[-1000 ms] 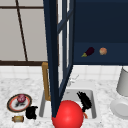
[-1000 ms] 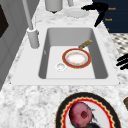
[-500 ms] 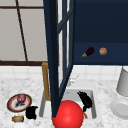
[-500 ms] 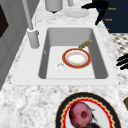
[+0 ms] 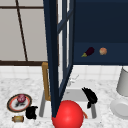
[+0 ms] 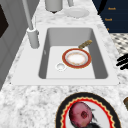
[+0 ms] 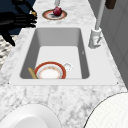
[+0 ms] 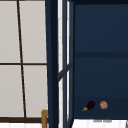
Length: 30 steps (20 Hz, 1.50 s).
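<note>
The left hand (image 5: 31, 112) hovers low over the worktop (image 5: 15, 85) at the sink's (image 6: 72, 35) left front corner, between a plate (image 5: 11, 103) bearing a dark red fruit (image 5: 21, 98) and a small brown thing (image 5: 18, 118) — nearest the latter. Whether its fingers are curled or straight cannot be told. The right hand (image 5: 89, 96) hangs above the sink's right side, fingers loosely straight and pointing down, holding nothing; in the right side view black fingers (image 7: 17, 20) reach level beyond the sink's far left corner, near the plate.

In the basin lies a red-rimmed dish (image 6: 76, 58) flat by the drain (image 6: 60, 66), a brown stick-like thing (image 6: 85, 44) leaning at its edge — likely set there for washing. The cabinet door (image 5: 53, 57) stands open, baring an eggplant (image 5: 88, 52) and a peach (image 5: 103, 51) on the shelf. A red ball (image 5: 68, 115) sits in front. No writing is legible.
</note>
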### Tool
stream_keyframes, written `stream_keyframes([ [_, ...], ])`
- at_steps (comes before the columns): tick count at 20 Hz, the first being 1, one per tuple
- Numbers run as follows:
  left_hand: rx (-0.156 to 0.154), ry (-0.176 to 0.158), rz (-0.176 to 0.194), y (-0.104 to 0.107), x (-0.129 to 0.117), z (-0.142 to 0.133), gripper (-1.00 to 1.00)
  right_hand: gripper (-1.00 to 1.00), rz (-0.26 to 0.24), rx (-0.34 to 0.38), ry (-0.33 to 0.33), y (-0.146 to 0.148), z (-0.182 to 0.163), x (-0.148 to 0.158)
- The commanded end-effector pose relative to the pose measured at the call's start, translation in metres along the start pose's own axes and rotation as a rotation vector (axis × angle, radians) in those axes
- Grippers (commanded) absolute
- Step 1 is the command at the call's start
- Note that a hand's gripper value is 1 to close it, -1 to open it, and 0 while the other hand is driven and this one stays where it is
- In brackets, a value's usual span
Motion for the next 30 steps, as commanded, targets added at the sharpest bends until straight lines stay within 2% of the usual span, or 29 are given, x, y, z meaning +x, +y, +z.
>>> stream_keyframes([
  [1, 0.0, 0.0, 0.0, 0.0, 0.0, 0.0, 0.0, -1.0, 0.036, 0.011, 0.061, -0.03, 0.0, -0.007],
  [7, 0.0, 0.0, 0.0, 0.0, 0.0, 0.0, 0.0, -1.0, 0.054, 0.051, 0.073, -0.06, 0.017, -0.017],
  [11, 0.0, 0.0, 0.0, 0.0, 0.0, 0.0, 0.0, -1.0, 0.066, 0.076, 0.059, -0.072, 0.034, -0.023],
  [19, 0.0, 0.0, 0.0, 0.0, 0.0, 0.0, 0.0, -1.0, 0.047, 0.14, 0.078, -0.1, 0.062, -0.026],
  [23, 0.0, 0.0, 0.0, 0.0, 0.0, 0.0, 0.0, -1.0, 0.073, 0.155, 0.077, -0.111, 0.077, -0.026],
  [30, 0.0, 0.0, 0.0, 0.0, 0.0, 0.0, 0.0, -1.0, 0.122, 0.138, 0.085, -0.149, 0.089, -0.027],
])
